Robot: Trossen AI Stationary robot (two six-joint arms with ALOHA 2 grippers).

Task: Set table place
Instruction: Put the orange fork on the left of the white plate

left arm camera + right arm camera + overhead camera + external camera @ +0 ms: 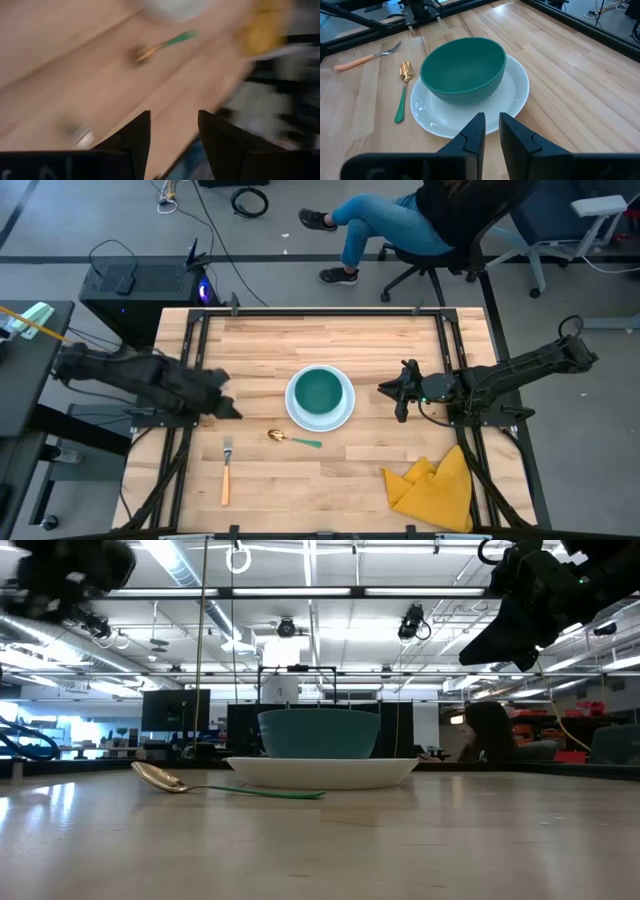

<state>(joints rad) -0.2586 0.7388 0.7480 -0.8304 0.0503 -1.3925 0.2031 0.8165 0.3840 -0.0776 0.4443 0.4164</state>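
The teal bowl (320,392) sits on the white plate (343,415) mid-bench, spoon (292,439) just beside its near edge; the fork (226,471) lies farther left, apparently unplaced. Left gripper (222,402) hovers with jaws parted, right gripper (400,392) nearly closed, both empty. A yellow cloth (435,487) rests on the light plank bench (330,340); a seated person (400,225) waits beyond.

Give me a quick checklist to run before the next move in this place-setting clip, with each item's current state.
1. Bowl sits on the plate: ok.
2. Spoon lies on the table beside the plate: ok.
3. Fork placed next to the plate: not ok, it lies apart, nearer the left arm.
4. Left gripper empty and open: ok.
5. Right gripper holds nothing: ok, fingers nearly together.
6. Yellow cloth belongs in the setting: cannot tell.
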